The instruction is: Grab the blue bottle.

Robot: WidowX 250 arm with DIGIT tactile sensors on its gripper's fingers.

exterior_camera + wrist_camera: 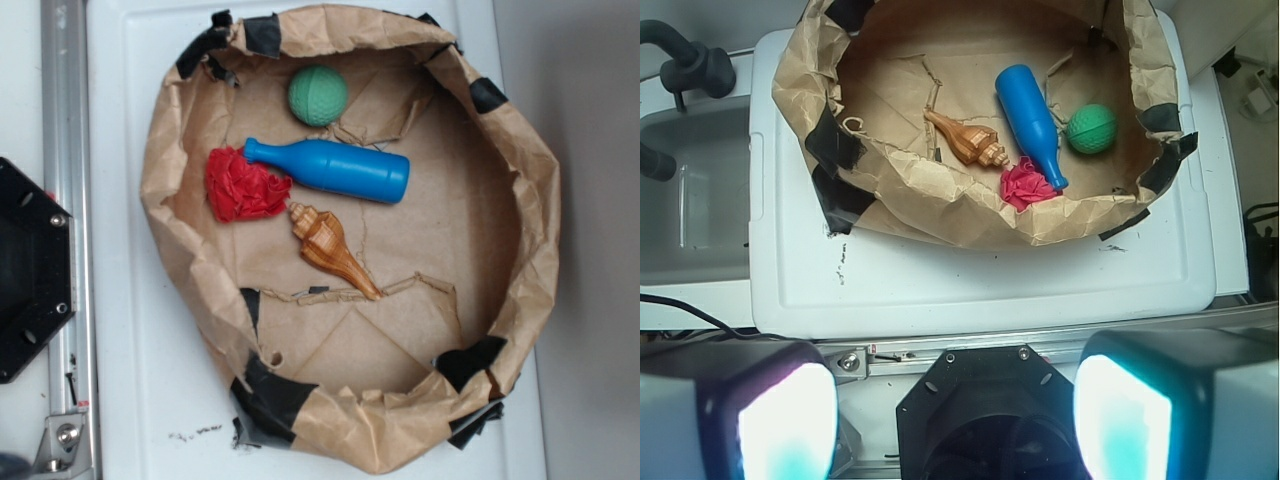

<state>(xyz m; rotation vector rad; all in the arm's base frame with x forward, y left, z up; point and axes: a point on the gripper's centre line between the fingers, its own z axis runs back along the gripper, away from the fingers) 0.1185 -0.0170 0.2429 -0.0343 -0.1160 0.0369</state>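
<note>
- Blue bottle (332,168) lies on its side on the brown-paper floor of a crumpled paper basin (160,190), untouched — nothing grips it or rests on top of it.
- Its narrow neck touches or slightly overlaps a crumpled red wad (243,186); the thick end points toward the open middle of the basin.
- A green ball (318,95) sits just beyond the bottle's body, apart from it, and a brown spiral shell (330,247) lies close along the other side, its broad end almost under the neck.
- The gripper (955,415) is high and well back from the basin, above the black base (30,270) at the edge of the white lid (140,400) on which the basin sits; in the exterior view no arm reaches over the paper at all.
- Its two fingers (785,415) stand wide apart at the bottom of the wrist view, with nothing between them — the jaws are spread and hold nothing.
- By my judgement the task is at its very start: the approach, the descent over the bottle's body, the closing and the lift are all left to do.
- The thick part of the body looks the cleanest place to take hold, being clearest of the wad and shell.
</note>
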